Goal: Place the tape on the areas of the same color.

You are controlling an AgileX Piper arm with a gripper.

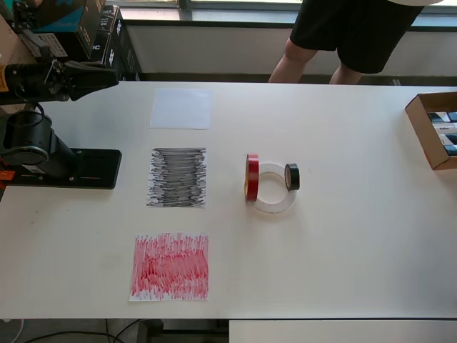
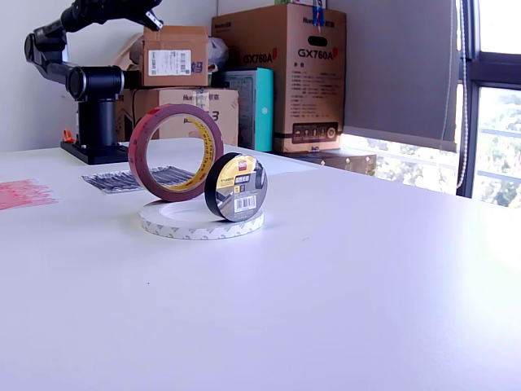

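Note:
Three tape rolls sit together mid-table. The red roll (image 1: 252,177) (image 2: 175,152) and the small black roll (image 1: 292,176) (image 2: 236,187) stand on edge, resting on the wide white ring (image 1: 275,207) (image 2: 195,228), which lies flat. To their left in the overhead view lie three sheets in a column: plain white (image 1: 181,108), scribbled black (image 1: 178,177) (image 2: 122,179), scribbled red (image 1: 171,266) (image 2: 24,194). My gripper (image 1: 108,76) hangs raised at the far left, well away from the rolls and holding nothing. Its jaws are too dark to read.
The arm's black base (image 1: 68,168) sits at the table's left edge in the overhead view. An open cardboard box (image 1: 434,128) stands at the right edge. A person (image 1: 343,36) stands behind the table. Stacked cartons (image 2: 277,73) lie beyond the table.

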